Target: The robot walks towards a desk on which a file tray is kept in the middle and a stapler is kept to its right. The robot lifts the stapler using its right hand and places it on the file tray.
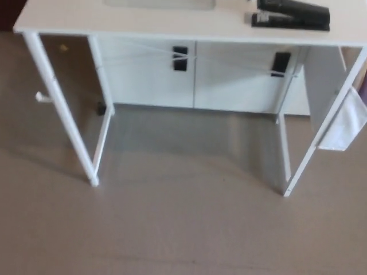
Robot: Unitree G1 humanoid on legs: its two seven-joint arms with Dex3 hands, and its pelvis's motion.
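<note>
A white desk [172, 26] fills the upper part of the head view, seen from above and in front. Its front edge runs across the picture, from the left corner to beyond the right border.

The black stapler [292, 14] lies flat on the desk top at the robot's right, close to the front edge, with its long side roughly parallel to that edge. The file tray [160, 3] shows only as a pale grey strip at the top border, near the desk's middle. It is well apart from the stapler, with bare white desk top between them.

Neither of the robot's hands shows, so whether their fingers are apart or together cannot be told.

Below the desk top, thin white legs slant down to a grey-brown floor [183, 229]. The front left leg [63, 109] and front right leg [321, 132] meet the floor with a wide gap between them. The floor in front of the desk is open right down to the bottom border.

Behind the desk, under its top, stands a white cabinet [143, 74] with two black handles [180, 58]. A small white peg [43, 97] juts from the left leg. A small dark object [101, 107] sits on the floor by the rear left leg. A white cloth or panel [347, 123] hangs beside the right legs; which it is cannot be told.
</note>
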